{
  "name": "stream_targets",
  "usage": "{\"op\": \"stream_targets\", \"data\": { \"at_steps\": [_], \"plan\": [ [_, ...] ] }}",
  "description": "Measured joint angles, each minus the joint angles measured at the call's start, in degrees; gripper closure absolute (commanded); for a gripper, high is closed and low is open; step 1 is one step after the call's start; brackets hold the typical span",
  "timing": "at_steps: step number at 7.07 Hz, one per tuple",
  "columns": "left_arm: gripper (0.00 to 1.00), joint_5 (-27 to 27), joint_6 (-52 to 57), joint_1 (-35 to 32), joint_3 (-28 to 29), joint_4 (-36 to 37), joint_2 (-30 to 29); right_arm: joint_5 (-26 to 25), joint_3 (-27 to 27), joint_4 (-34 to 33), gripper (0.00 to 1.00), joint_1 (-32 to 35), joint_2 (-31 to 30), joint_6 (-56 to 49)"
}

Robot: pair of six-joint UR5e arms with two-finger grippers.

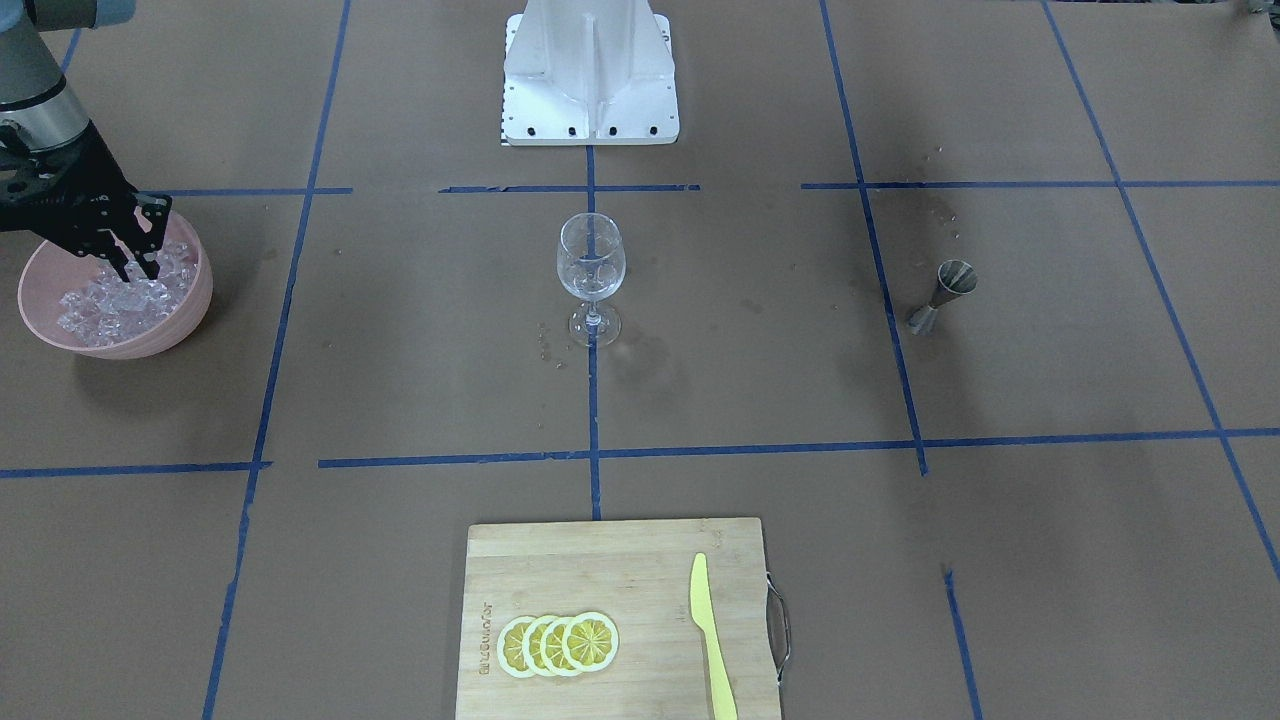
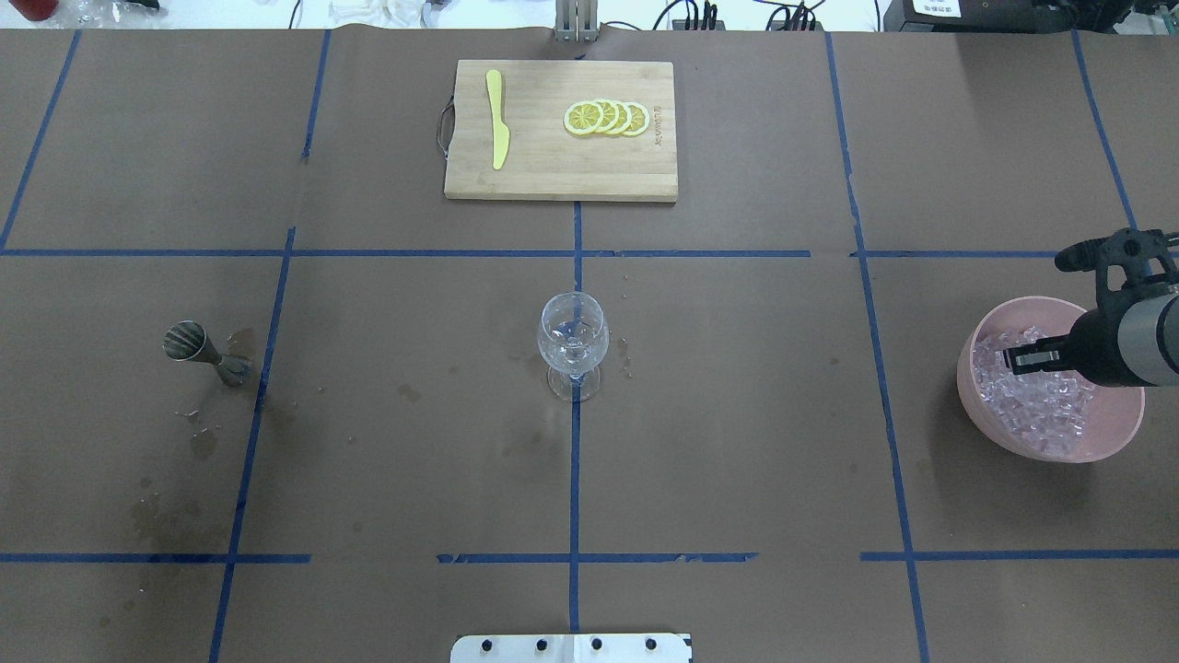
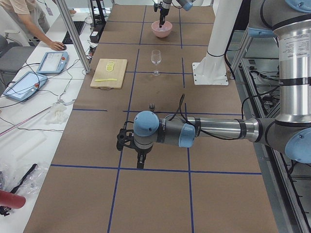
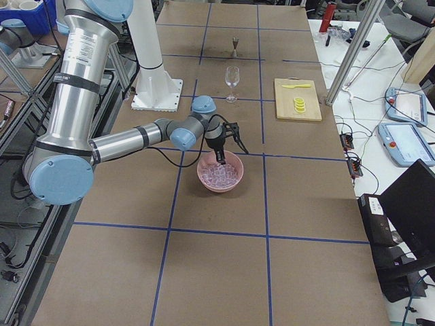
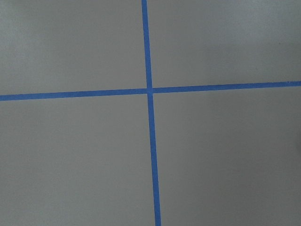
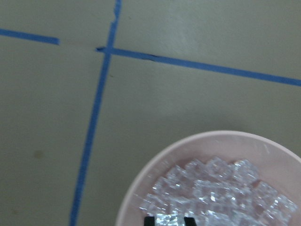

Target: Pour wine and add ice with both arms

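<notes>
Ice, front view: lay heaped (image 1: 110, 305) in a round pink bowl (image 1: 190, 300), with no long axis; glassy, irregular cubes, directly under the right gripper (image 1: 138, 268).
Right gripper, front view: pointed down at the heap, black fingers drawn close, tips just above the cubes.
Wine glass, front view: stood upright (image 1: 590, 258) mid-table, stem vertical, well apart from that gripper; wine (image 1: 590, 287) barely showed, clear, low in the glass.
Ice, overhead view: covered the bowl's bottom beneath the gripper tips.
Left gripper, left-side view: hung (image 3: 140, 165) over bare brown table (image 3: 160, 204), pointing down, far from glass and bowl; spread or closed could not be told.
Fingertips, right wrist view: sat (image 6: 149, 220) narrowly apart, pinching ice.
</notes>
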Motion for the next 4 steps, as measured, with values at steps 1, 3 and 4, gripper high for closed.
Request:
{"op": "stream_targets", "data": {
  "at_steps": [1,3,4],
  "plan": [
    [0.0,0.02,0.0,0.01,-0.13,0.06,0.0,1.38,2.39,-5.74,1.0,0.53,5.23,0.39],
    [0.0,0.1,0.0,0.1,-0.24,0.2,0.0,2.34,4.48,-21.48,1.0,0.28,20.48,4.6],
    [0.0,0.14,0.0,0.15,-0.29,0.23,0.0,2.29,4.46,-29.69,1.0,-1.31,29.14,7.55]
  ]
}}
